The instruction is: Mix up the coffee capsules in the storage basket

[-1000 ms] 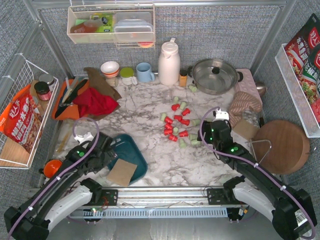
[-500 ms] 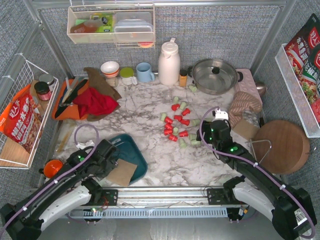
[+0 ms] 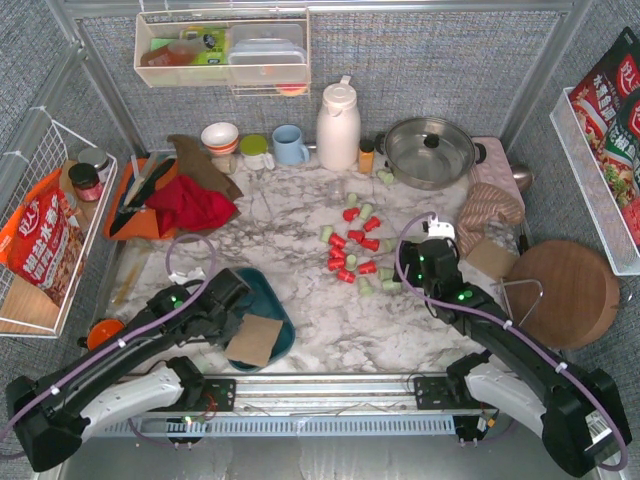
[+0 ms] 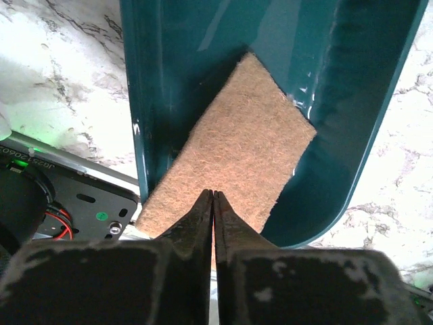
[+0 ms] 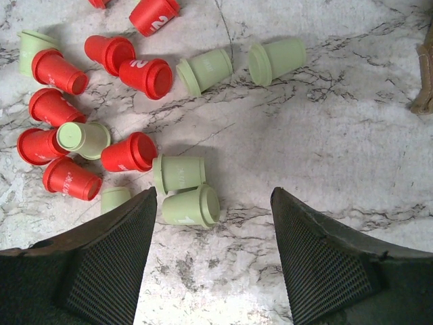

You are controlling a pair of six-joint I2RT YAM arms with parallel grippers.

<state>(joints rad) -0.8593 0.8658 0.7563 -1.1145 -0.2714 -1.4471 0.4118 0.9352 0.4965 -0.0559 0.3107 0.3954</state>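
The storage basket [image 3: 268,296] is a dark teal tray at the near left, and no capsule shows in it. A brown fibre mat [image 3: 254,340] lies across its near rim. My left gripper [image 3: 240,322] is at that mat's left side. In the left wrist view the basket [image 4: 189,61] holds the mat [image 4: 237,135], and the left gripper [image 4: 213,194] is shut above the mat. Red and mint-green coffee capsules [image 3: 358,250] lie scattered on the marble at mid-table. My right gripper [image 3: 412,268] hovers open just to their right. Its jaws [image 5: 213,194] stand wide, a green capsule [image 5: 193,205] just inside the left finger.
At the back stand a white thermos [image 3: 337,125], a steel pot [image 3: 430,150] and a blue mug [image 3: 290,145]. An orange tray with a red cloth [image 3: 188,207] sits at the left. A round wooden board [image 3: 562,292] lies at the right. Two green capsules [image 3: 385,177] lie near the pot.
My left gripper has closed above the mat, and its arm has slid right and forward over the basket, shifting the mat a little. The right arm has not moved.
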